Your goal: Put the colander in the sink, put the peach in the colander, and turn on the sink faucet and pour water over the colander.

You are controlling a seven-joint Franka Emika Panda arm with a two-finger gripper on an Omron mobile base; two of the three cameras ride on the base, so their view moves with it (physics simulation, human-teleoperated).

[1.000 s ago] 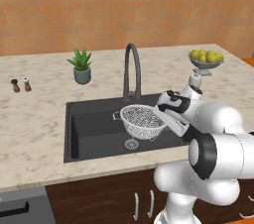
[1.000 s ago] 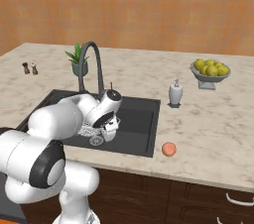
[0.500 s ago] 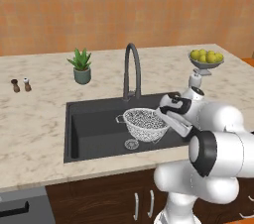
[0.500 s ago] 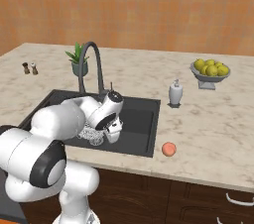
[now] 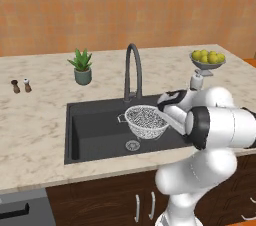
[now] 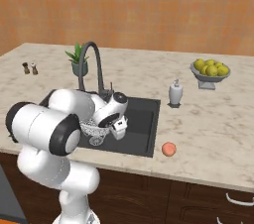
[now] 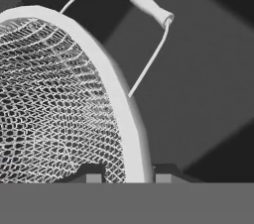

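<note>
My gripper (image 5: 162, 114) is shut on the right rim of the colander (image 5: 145, 120), a round speckled mesh bowl held low inside the black sink (image 5: 92, 132), over the drain. In the hand view the colander's rim (image 7: 133, 134) runs down between my two fingertips (image 7: 92, 174), with the mesh (image 7: 49, 94) to the left and a wire handle above. From the right base view, the gripper (image 6: 112, 128) and colander (image 6: 95, 129) sit behind my arm. The peach (image 6: 169, 149) lies on the counter right of the sink (image 6: 144, 119). The faucet (image 5: 131, 70) arches behind the basin.
A bowl of lemons (image 5: 207, 59) and a soap dispenser (image 6: 174, 93) stand at the right of the counter. A potted plant (image 5: 82, 67) and two small shakers (image 5: 21, 85) stand to the left. The silver drain (image 5: 132, 145) lies under the colander's near side.
The gripper and the colander it holds have shifted only slightly within the sink. The grip is the same.
</note>
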